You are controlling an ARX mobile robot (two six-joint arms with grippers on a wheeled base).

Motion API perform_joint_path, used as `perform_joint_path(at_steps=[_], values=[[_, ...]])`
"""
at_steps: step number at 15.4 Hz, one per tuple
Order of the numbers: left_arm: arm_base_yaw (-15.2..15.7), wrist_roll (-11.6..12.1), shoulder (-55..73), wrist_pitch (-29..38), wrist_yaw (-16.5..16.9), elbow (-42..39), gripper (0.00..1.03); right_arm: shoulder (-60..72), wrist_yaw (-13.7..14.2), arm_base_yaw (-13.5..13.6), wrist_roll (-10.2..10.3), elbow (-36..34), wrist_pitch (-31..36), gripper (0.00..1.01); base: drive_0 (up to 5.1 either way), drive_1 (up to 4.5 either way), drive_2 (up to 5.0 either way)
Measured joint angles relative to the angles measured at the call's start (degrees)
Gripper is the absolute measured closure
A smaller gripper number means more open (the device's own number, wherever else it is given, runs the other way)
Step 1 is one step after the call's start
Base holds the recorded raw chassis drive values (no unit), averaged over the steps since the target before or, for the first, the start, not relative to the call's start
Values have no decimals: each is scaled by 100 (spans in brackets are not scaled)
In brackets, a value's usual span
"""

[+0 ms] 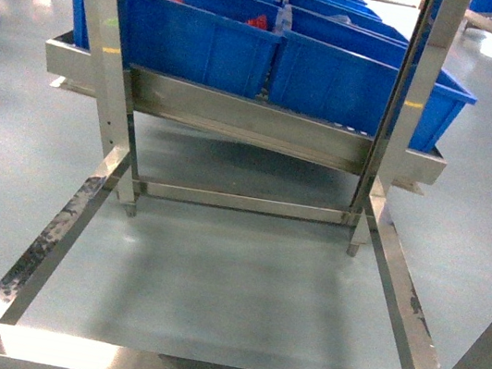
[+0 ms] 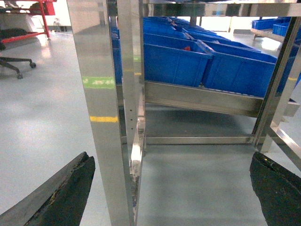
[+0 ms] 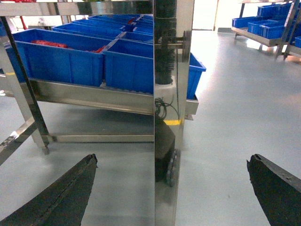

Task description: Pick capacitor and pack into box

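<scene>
No capacitor shows in any view. In the left wrist view my left gripper (image 2: 171, 160) stands open, its dark fingers (image 2: 70, 188) wide apart with nothing between them but a steel upright (image 2: 101, 117) and the floor. My right gripper (image 3: 172, 159) is open too, with empty fingers (image 3: 66, 193) spread to either side of another steel post (image 3: 171, 94). Neither gripper appears in the head view.
A steel rack (image 1: 255, 125) carries rows of large blue bins (image 1: 194, 41); some hold red items (image 3: 47, 44). The lower rails of a separate, empty steel frame in front of it run along the grey floor towards me. More blue bins (image 3: 263, 26) stand on a rack far right. An office chair base (image 2: 16, 63) sits at left.
</scene>
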Motion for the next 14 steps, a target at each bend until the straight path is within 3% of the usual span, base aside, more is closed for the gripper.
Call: perform_joint_path(at_steps=[14], values=[[0,0,0,-7,4,0,5,0,-9,0,7,0,2,3,0,0,0]])
